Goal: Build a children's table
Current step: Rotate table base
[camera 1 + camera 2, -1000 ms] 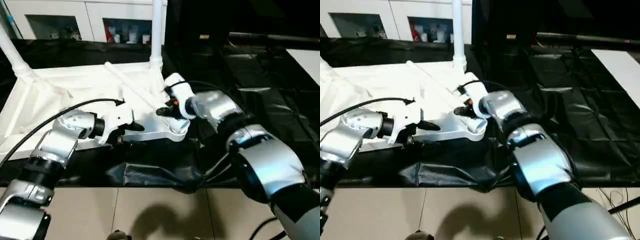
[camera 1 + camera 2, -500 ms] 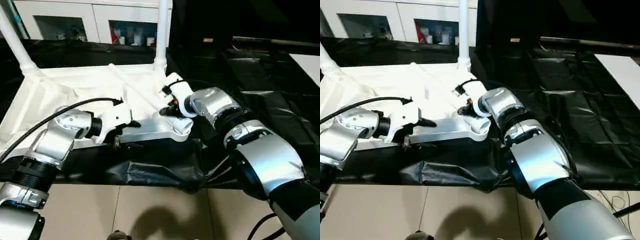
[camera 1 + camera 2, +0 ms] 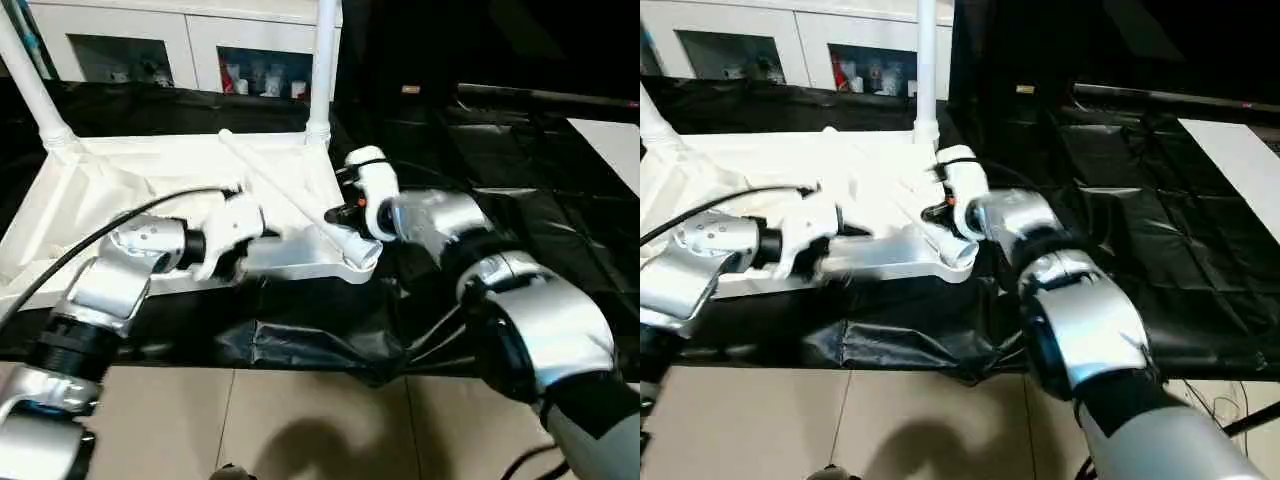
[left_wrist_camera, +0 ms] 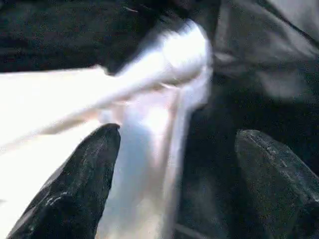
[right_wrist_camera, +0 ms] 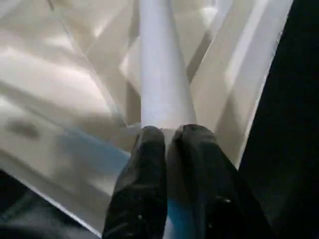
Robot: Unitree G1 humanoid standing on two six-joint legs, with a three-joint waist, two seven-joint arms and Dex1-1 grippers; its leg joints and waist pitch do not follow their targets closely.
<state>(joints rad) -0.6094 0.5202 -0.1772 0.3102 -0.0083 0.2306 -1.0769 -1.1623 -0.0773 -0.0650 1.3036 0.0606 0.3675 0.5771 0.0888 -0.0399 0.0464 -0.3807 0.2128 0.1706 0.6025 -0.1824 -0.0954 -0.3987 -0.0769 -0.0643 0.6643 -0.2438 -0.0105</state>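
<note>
right gripper (image 5: 172,144) fingers pressed together at loose leg's (image 3: 275,188) end | left gripper (image 4: 172,174) spread wide at tabletop (image 3: 150,170) front rim | top lies underside-up, two legs standing at 12 o'clock | tip: steady rim, seat leg into near socket (image 3: 362,260) | wrist view alone shows finger gap

- White square table top (image 3: 120,190) lies upside down, ribbed underside up, on the black-covered surface.
- Two white legs (image 3: 322,60) stand upright in far corner sockets.
- A third leg (image 3: 275,185) lies slanting across the underside.
</note>
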